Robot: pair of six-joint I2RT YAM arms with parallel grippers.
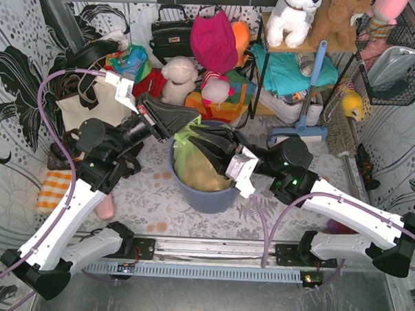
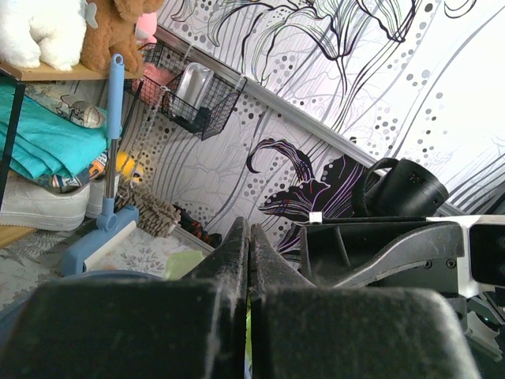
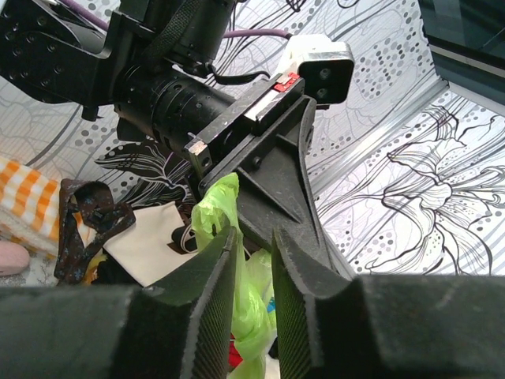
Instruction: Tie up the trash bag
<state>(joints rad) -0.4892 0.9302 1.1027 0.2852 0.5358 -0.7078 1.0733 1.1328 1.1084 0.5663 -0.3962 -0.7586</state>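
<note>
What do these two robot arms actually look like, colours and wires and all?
The left arm and right arm have smooth white shells with black joints and bases. The left gripper and right gripper are black, with two long tapered ribbed fingers. A white camera block sits at each wrist, and a lilac cable loops along each arm.

Trash bag (image 1: 192,167) in bin (image 1: 209,197), shelf (image 1: 305,47) behind.
</note>
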